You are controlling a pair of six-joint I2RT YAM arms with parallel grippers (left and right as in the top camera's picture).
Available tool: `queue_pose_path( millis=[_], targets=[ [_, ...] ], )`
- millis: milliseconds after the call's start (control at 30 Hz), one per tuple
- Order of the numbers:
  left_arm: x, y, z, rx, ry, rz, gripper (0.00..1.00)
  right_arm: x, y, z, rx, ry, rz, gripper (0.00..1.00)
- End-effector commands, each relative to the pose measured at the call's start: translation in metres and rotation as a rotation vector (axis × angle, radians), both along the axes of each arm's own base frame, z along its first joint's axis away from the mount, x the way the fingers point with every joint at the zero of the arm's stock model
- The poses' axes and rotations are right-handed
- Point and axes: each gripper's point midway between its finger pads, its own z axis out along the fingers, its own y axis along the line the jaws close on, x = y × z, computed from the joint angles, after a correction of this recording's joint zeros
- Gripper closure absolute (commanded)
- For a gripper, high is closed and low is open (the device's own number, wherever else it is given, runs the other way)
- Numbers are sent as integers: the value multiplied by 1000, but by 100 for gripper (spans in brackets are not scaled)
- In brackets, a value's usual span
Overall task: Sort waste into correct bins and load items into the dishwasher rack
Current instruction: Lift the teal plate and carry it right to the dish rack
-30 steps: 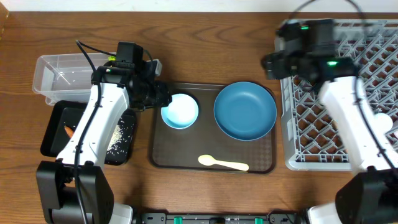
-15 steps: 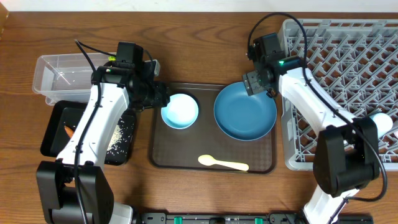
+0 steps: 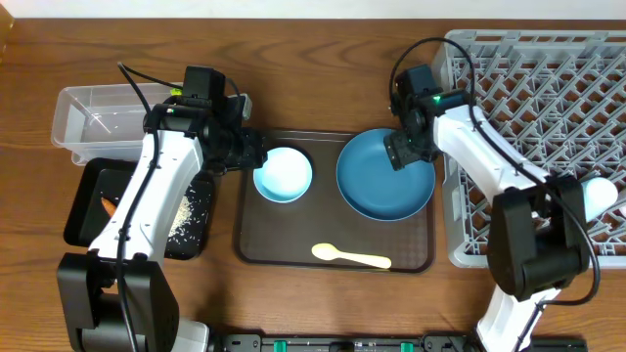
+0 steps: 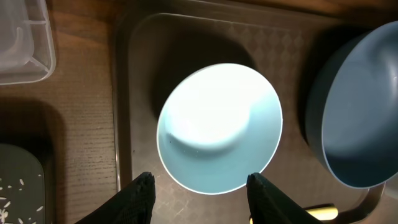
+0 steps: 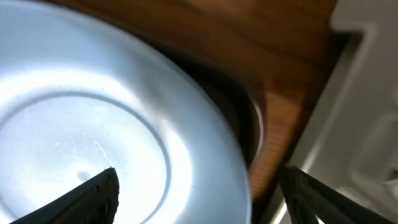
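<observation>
Dark-blue plate [image 3: 385, 181] is lying beneath the right gripper [image 5: 199, 186], its jaws gaping wide and empty. The left gripper [image 4: 202, 199] is hanging spread astride the edge of the light-blue bowl [image 4: 217, 127], clasping nothing.

one light-blue bowl [image 3: 284, 174], one dark-blue plate [image 3: 377, 188], one spoon [image 3: 350, 257], one rack [image 3: 577, 88].

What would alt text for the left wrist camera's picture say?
A light-blue bowl sits on a brown tray, seen from above, the left gripper open at the picture's bottom edge. A dark-blue plate shows at right, a clear tub and a black tray with rice grains at left.
</observation>
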Motion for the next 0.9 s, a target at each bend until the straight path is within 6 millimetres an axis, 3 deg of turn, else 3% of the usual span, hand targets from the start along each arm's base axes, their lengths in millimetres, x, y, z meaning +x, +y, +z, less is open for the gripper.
queue_pose_path(
  millis=[0, 233, 367, 467, 633, 733, 867],
  targets=[
    [0, 4, 1, 15, -6, -3, 50, -3, 1, -7, -1, 25, -9, 18],
    [0, 4, 1, 15, -6, -3, 50, -7, 0, -12, -8, 51, -10, 33],
    [0, 4, 1, 15, -6, -3, 50, -11, 6, -13, 25, 70, -3, 56],
    [0, 4, 1, 15, -6, -3, 50, -11, 9, -13, 42, 73, -1, 64],
    [-1, 4, 1, 15, -6, -4, 50, -12, 9, -13, 41, 74, -1, 69],
    [-1, 4, 1, 15, -6, -4, 50, -12, 9, -13, 42, 74, -1, 79],
    [-1, 4, 1, 14, -5, -3, 50, -13, 11, -13, 57, 80, 1, 83]
  ],
)
